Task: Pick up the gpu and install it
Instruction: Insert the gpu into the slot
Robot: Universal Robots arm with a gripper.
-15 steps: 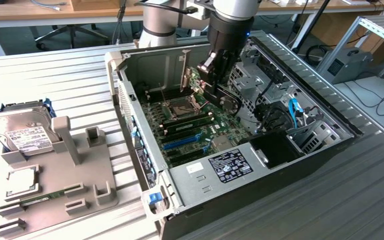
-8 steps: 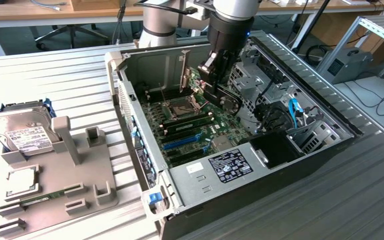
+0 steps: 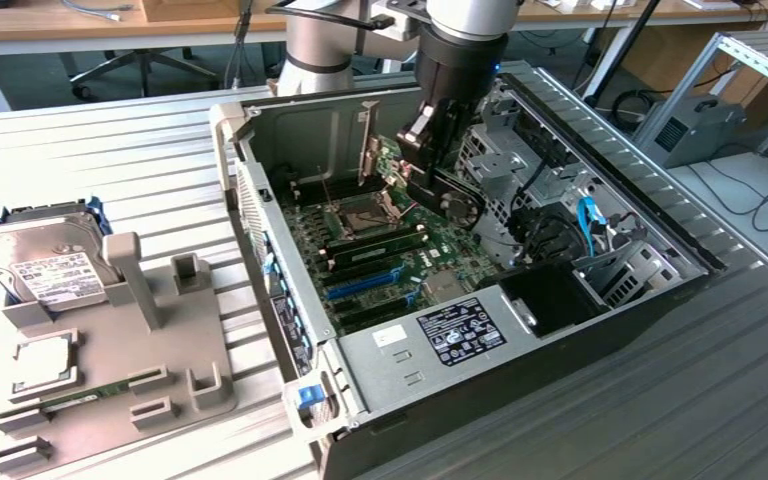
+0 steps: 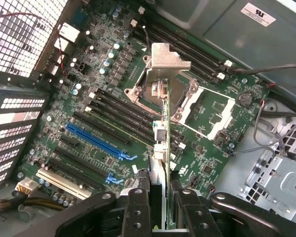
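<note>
The gpu [image 3: 448, 203] hangs edge-down inside the open computer case [image 3: 277, 300], just above the green motherboard [image 3: 371, 240]. It is a thin black card with a round fan on one face. My gripper [image 3: 427, 160] is shut on its upper edge. In the wrist view the gpu [image 4: 161, 143] is edge-on between my fingers [image 4: 138, 210], and its silver end bracket [image 4: 168, 58] points away over the CPU socket [image 4: 163, 98]. The blue expansion slot [image 4: 96, 140] lies off to one side of the card, apart from it.
On the exterior view's left, a grey fixture [image 3: 131, 350] holds a silver hard drive [image 3: 44, 268], a CPU [image 3: 44, 365] and a green RAM stick [image 3: 91, 392]. Case walls, a drive cage [image 3: 504, 160] and loose cables [image 3: 558, 235] crowd around the motherboard.
</note>
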